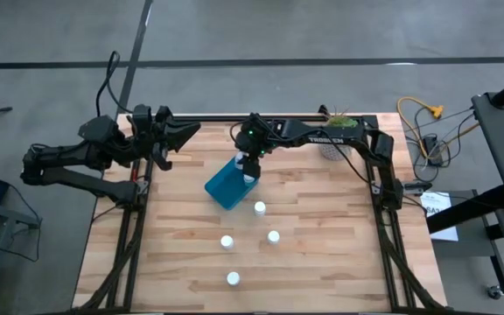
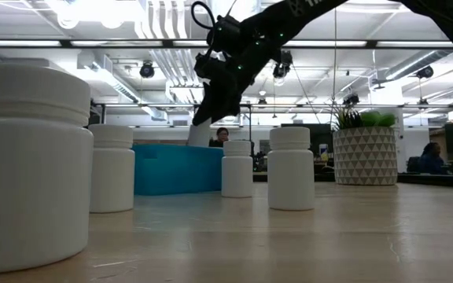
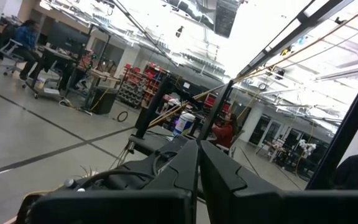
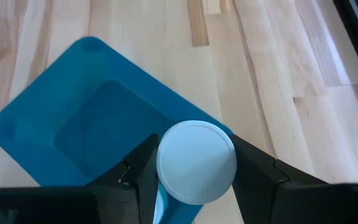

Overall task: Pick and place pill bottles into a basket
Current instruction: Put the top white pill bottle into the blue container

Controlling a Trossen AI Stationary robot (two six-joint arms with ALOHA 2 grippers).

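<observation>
the right claw point(image 4: 194, 171) grips a white pill bottle point(image 4: 196, 163) between its fingers, hanging over the near edge of the blue basket point(image 4: 73, 124), which already has one bottle in it. four more bottles stand on the table in front of the claw. the left claw point(image 3: 199, 180) waits shut, off to the side.

Both arms point(image 1: 86, 157) were matte black and angular; the right arm point(image 1: 322, 133) bore pale lettering and a small green light.
</observation>
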